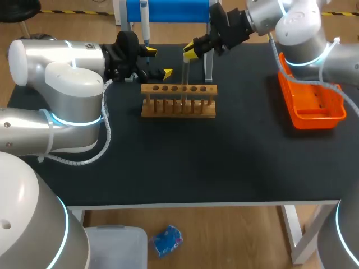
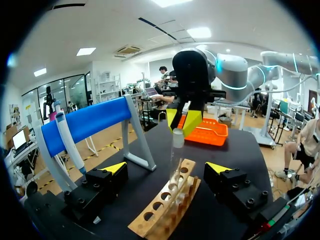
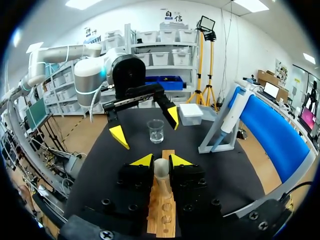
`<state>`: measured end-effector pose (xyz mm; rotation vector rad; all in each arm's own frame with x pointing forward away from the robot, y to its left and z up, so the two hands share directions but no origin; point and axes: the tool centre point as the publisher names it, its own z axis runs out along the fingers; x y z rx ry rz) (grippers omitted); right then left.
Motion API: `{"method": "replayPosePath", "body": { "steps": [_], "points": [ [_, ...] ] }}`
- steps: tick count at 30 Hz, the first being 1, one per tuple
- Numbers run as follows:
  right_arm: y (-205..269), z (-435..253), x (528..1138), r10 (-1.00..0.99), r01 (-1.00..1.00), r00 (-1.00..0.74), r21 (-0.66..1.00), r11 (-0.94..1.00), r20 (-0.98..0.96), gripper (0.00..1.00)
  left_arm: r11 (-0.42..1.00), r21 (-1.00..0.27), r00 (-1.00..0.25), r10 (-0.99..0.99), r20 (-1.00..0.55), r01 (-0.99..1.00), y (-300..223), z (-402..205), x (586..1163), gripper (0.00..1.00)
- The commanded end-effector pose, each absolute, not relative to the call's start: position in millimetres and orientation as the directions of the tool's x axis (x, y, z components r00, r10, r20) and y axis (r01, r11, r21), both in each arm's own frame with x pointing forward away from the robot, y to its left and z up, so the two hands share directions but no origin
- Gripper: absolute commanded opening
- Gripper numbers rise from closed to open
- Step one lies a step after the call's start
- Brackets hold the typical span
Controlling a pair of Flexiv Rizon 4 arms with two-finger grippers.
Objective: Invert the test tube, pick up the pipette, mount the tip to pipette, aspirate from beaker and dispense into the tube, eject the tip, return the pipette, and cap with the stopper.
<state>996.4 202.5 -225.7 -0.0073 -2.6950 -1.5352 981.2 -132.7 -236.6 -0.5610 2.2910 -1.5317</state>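
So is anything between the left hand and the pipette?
Nothing visible does. The pipette hangs on the blue stand, beside the open left hand, and nothing shows in the gap between them. The rack and the right hand, shut on the test tube, lie ahead of it, not toward the pipette.

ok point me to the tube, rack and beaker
tube [image 3: 161,169]: right wrist view, its rounded end
rack [image 1: 178,112]: head view, base board
beaker [image 3: 155,132]: right wrist view, glass wall

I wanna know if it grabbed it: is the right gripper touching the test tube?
Touching. In the right wrist view, the right gripper has both fingers pressed against the test tube, one on each side of its rounded end, with no gap.
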Motion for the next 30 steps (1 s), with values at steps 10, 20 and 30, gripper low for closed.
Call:
{"method": "replayPosePath", "body": {
  "steps": [10,20,30],
  "points": [
    [201.8,-226.0,996.7,-0.028,0.010,-0.999,0.846,0.533,0.029,0.00,0.343,-0.929,-0.868,-0.493,-0.053,-0.138,-133.1,-237.8,981.6,1.00],
    [203.7,-225.7,997.9,-0.040,0.003,-0.999,0.835,0.550,0.029,0.00,0.343,-0.929,-0.868,-0.493,-0.053,-0.138,-133.1,-237.8,981.6,1.00],
    [205.5,-233.3,995.9,-0.044,0.010,-0.998,0.829,0.559,0.042,0.00,0.343,-0.929,-0.868,-0.493,-0.053,-0.138,-133.1,-237.8,981.6,1.00]
  ]
}}
